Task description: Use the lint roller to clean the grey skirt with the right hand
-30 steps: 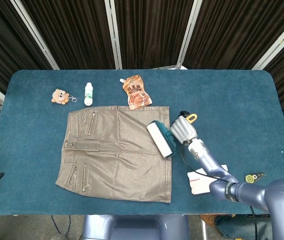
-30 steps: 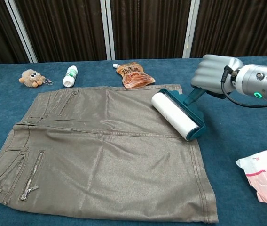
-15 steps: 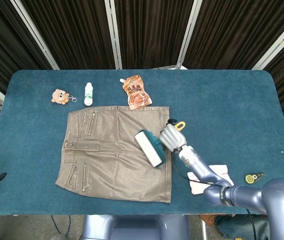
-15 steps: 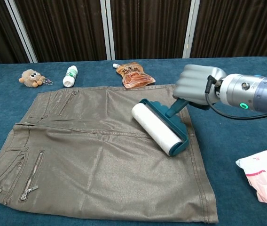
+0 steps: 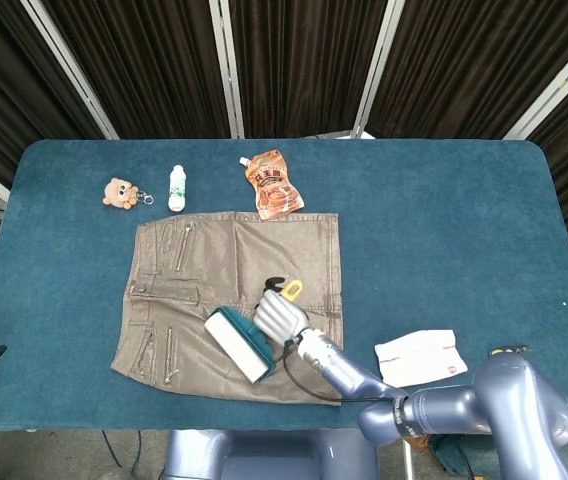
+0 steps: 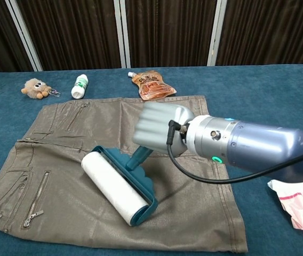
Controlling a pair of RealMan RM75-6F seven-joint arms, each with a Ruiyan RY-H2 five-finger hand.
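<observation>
**Roller on skirt, near front hem**

Right robot hand [image 6: 159, 129] is clamped on the roller [image 6: 118, 188] handle; roller lies to its left on the skirt [image 6: 87, 160], long axis diagonal to the hem. Skirt lies flat, front-left of surface [image 5: 444, 220]. Left robot hand partly visible at the left edge.

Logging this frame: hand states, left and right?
Left hand: open, partly in view at the left edge.
Right hand: holding the lint roller on the grey skirt.

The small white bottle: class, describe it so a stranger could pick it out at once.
On the blue table, look beyond the far edge of the grey skirt. There the small white bottle sits between a plush bear keychain and an orange pouch; only it is white with a green label.
</observation>
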